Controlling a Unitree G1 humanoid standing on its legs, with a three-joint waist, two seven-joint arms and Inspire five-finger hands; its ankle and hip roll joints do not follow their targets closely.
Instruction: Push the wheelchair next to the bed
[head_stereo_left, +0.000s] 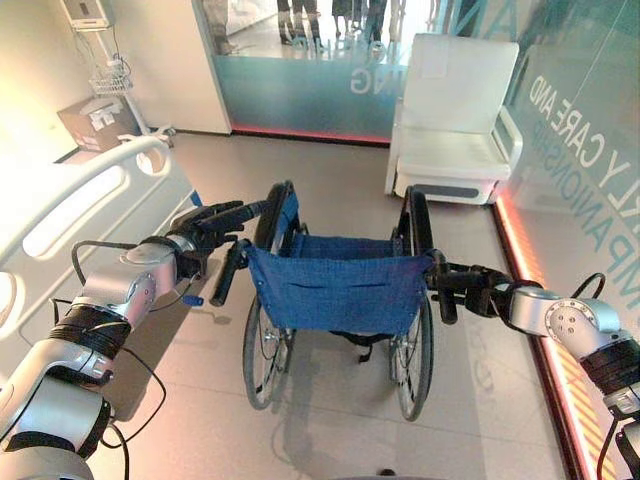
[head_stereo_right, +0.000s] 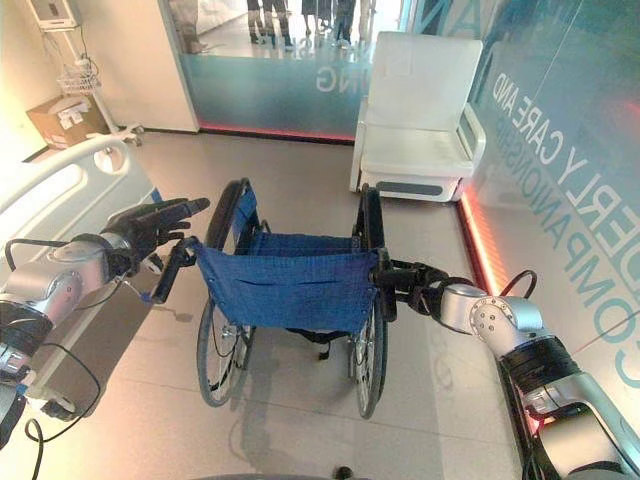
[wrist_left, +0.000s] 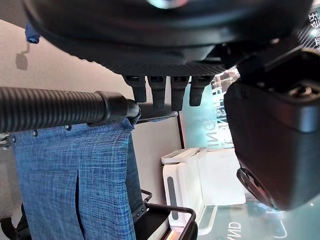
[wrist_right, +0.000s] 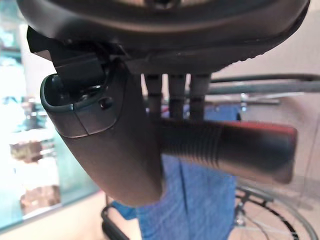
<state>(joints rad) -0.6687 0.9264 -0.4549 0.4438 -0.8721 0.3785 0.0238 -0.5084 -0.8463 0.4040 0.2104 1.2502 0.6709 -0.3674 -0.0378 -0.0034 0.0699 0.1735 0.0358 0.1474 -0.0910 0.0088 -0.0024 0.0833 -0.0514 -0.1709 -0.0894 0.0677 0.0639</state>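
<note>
A wheelchair with a blue cloth back stands in the middle of the floor, facing away from me. The white bed with its side rail is just to its left. My left hand is open, its straight fingers reaching over the inner end of the left push handle, close to the top of the left wheel. My right hand is closing around the right push handle, with the thumb on one side and the fingers curled behind it.
A white armchair stands ahead on the right, beyond the wheelchair. A glass wall with a red floor strip runs along the right. A cardboard box and a wire basket stand sit at the far left. Bare floor lies ahead.
</note>
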